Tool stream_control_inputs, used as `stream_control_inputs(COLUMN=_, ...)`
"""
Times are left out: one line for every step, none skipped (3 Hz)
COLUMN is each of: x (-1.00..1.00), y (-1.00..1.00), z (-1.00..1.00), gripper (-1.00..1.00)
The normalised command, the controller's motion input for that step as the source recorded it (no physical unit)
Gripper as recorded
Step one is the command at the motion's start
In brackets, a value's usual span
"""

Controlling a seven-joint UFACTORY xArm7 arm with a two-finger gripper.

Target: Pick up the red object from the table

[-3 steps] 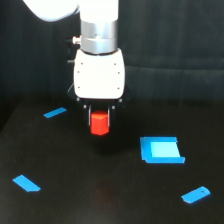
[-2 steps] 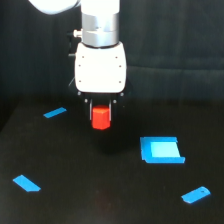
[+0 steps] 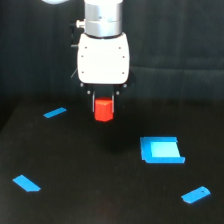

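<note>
The red object [image 3: 104, 110] is a small bright red-orange block held between the dark fingers of my gripper [image 3: 104, 112]. It hangs clear above the black table [image 3: 100, 190], under the white gripper housing in the upper middle of the exterior view. The gripper is shut on the block, whose top is between the fingers.
Blue pieces lie on the table: a thin strip [image 3: 55, 113] at the exterior view's left, a flat piece [image 3: 26, 183] at lower left, a square tray-like piece [image 3: 161, 150] at right, and a small piece [image 3: 196, 194] at lower right. A dark curtain hangs behind.
The gripper has risen with the red block in it, lifting it further above the table. The blue pieces have not moved.
</note>
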Motion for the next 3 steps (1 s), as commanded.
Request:
stream_control_inputs(x=0.09, y=0.06, z=0.42, gripper=-1.0)
stream_control_inputs(x=0.07, y=-0.03, z=0.3, gripper=-0.99)
stream_control_inputs(x=0.03, y=-0.07, z=0.1, gripper=-0.9)
